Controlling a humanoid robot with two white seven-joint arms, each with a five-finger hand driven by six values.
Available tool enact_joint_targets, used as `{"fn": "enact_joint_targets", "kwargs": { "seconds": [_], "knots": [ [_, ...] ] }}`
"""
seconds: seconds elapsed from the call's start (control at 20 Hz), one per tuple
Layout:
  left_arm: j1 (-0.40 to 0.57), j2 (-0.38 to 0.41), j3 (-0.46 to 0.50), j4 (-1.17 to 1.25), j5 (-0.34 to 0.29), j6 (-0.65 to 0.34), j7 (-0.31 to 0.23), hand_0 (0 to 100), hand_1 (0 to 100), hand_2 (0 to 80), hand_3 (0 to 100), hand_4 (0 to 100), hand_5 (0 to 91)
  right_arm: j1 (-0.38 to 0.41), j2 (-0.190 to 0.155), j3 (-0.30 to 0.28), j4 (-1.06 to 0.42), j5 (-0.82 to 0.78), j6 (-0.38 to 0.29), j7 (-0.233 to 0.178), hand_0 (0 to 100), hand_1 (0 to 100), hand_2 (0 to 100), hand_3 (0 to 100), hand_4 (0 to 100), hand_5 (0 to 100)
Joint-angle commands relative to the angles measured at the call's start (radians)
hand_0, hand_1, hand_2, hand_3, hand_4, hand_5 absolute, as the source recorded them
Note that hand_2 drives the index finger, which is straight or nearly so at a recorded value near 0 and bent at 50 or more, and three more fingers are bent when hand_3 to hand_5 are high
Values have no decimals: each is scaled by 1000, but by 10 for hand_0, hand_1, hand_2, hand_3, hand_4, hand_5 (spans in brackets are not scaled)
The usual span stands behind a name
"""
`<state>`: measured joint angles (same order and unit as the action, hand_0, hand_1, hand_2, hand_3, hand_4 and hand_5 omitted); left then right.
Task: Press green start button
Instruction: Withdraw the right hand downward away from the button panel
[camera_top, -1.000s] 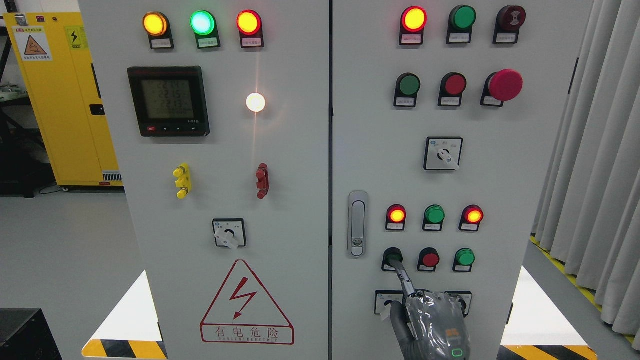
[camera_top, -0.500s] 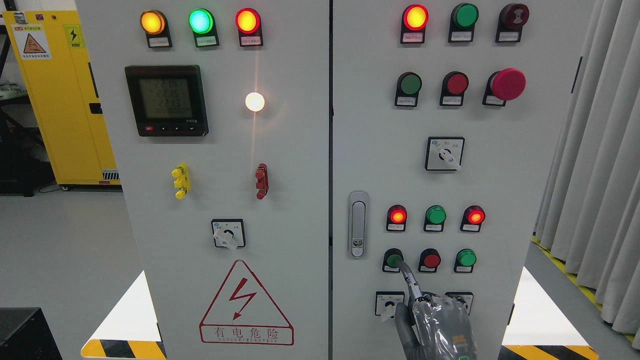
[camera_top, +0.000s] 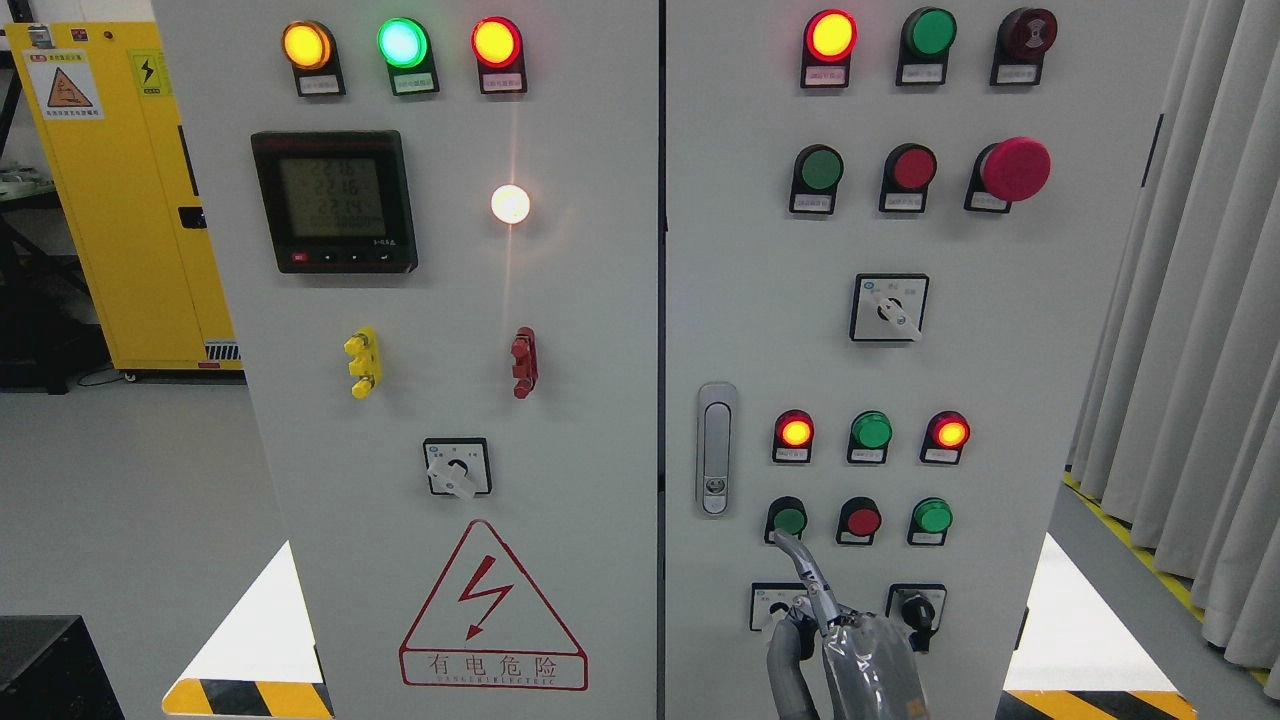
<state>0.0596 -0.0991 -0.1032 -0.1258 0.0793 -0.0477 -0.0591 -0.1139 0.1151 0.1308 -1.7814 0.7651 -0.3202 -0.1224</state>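
On the right door of the grey control cabinet (camera_top: 1000, 400), the green start button (camera_top: 789, 520) is the leftmost in the lower row of push buttons. My right hand (camera_top: 858, 655), wrapped in clear plastic, comes up from the bottom edge below it. The index finger (camera_top: 803, 567) points up and left while the other fingers are curled, holding nothing. The fingertip sits just under the button's lower rim, and I cannot tell if it still touches. The left arm does not show.
Right of the green button are a red button (camera_top: 861, 520) and another green one (camera_top: 932, 516). Indicator lamps (camera_top: 871, 430) glow above them, and rotary switches (camera_top: 915, 607) sit below. A door latch (camera_top: 713, 450) is to the left, grey curtains (camera_top: 1190, 350) to the right.
The index fingertip was on the green button's face and has slid down off it. The hand has dropped lower, uncovering the right rotary switch.
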Motion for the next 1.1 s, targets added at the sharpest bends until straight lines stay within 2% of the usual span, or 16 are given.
{"fn": "enact_joint_targets", "kwargs": {
  "seconds": [0.0, 0.05, 0.1, 0.25, 1.05],
  "knots": [
    [-1, -1, 0, 0, 0, 0, -1, 120, 556, 0, 0, 0, 0, 40, -9, 67, -62, -309, -5, 30, 919, 827, 0, 200, 236, 271],
    [-1, 1, 0, 0, 0, 0, -1, 120, 556, 0, 0, 0, 0, 45, -14, 67, -67, -341, -3, 30, 914, 822, 0, 170, 206, 229],
    [0, -1, -1, 0, 0, 0, -1, 120, 556, 0, 0, 0, 0, 48, -14, 67, -67, -358, -3, 30, 923, 807, 0, 45, 72, 85],
    [0, -1, -1, 0, 0, 0, -1, 120, 556, 0, 0, 0, 0, 57, -15, 64, -69, -380, 1, 29, 890, 789, 0, 0, 0, 0],
    [-1, -1, 0, 0, 0, 0, -1, 120, 556, 0, 0, 0, 0, 77, -15, 67, -69, -402, 3, 29, 794, 767, 0, 0, 0, 0]
  ]
}}
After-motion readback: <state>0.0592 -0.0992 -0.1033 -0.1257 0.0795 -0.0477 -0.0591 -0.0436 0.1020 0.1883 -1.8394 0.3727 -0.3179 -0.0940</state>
